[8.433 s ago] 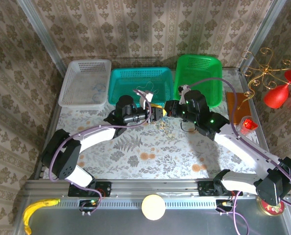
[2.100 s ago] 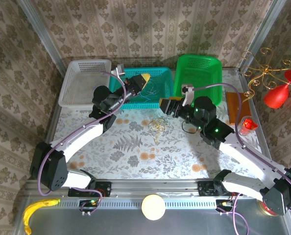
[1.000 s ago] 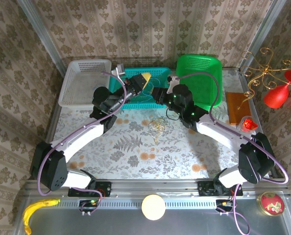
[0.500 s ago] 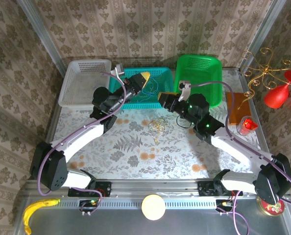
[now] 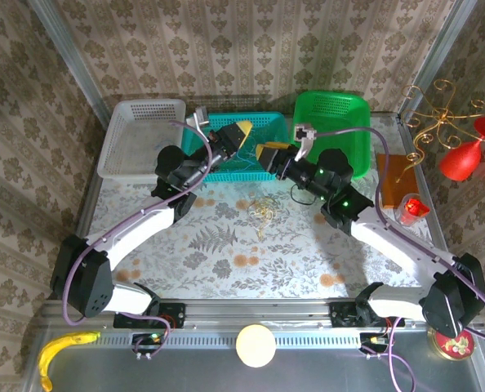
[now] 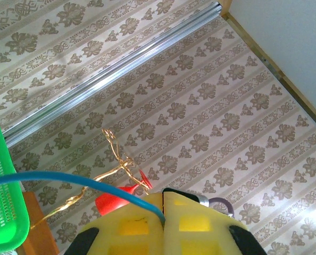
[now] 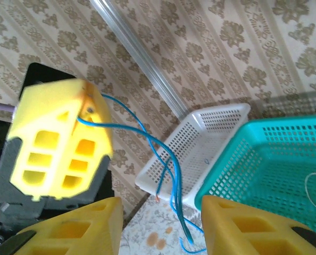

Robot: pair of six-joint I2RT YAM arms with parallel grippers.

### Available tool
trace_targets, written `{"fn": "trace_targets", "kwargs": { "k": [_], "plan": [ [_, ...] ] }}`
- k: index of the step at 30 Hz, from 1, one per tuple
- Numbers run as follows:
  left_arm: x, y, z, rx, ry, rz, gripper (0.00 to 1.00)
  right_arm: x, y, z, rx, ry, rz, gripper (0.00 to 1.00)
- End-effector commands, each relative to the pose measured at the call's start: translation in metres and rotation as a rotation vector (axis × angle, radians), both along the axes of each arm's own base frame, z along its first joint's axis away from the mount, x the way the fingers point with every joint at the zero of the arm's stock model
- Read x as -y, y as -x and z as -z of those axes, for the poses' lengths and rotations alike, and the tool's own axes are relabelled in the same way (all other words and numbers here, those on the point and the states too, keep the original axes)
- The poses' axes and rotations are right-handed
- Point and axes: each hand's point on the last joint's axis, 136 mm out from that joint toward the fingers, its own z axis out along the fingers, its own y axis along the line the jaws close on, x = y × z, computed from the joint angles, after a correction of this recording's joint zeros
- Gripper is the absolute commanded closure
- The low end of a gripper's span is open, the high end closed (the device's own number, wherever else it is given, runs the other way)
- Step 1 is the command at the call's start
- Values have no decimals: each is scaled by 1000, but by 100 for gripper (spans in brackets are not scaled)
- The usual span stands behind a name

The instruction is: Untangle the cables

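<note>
**A:** Where do we find the left hand (image 6: 163, 208)?

**B:** We see it raised over the teal basket (image 5: 275, 125), which sits at twelve o'clock on the worktop (image 5: 218, 249). Its yellow fingers are pressed together, pinching the blue cable (image 6: 67, 178) right at the tips.

**A:** Where does that cable run from there?

**B:** In the left wrist view it leaves the fingertips toward nine o'clock in a shallow arc, passing above the green basket (image 6: 1, 207). In the right wrist view we see it drop from the left hand toward six o'clock in a few thin strands. These hang in front of the white basket (image 7: 200, 141) and the corner of the teal one.

**A:** What about the right hand (image 7: 160, 207)?

**B:** It is spread. The blue strands hang down into the gap between its fingers, but we cannot tell whether either finger touches them. From above, it is just beside the left hand, at about four o'clock from it, by the teal basket's near right corner.

**A:** Where are the other cables (image 5: 263, 210)?

**B:** We see a small tangle of yellowish loops on the worktop, near the teal basket's front wall, at six o'clock from both hands. A thin pale loop (image 7: 310, 183) also lies inside the teal basket.

**A:** And the baskets?

**B:** From above, the white one is at ten o'clock, the teal at twelve and the green at one.
</note>
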Motion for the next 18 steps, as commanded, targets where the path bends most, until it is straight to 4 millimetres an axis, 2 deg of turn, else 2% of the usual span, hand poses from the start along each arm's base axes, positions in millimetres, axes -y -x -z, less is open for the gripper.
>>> {"fn": "trace_targets", "kwargs": {
  "k": [1,7,11,18],
  "plan": [
    [0,3,-5,13,34,8,100,-10,0,-22,58,-18,-39,57],
    [-1,4,-8,15,43,9,100,-12,-12,-15,40,-11,-12,70],
    [0,5,-9,15,49,13,100,-11,-18,-3,16,1,13,75],
    [0,6,-8,16,47,15,100,-9,-25,24,-39,25,43,100]
  ]
}}
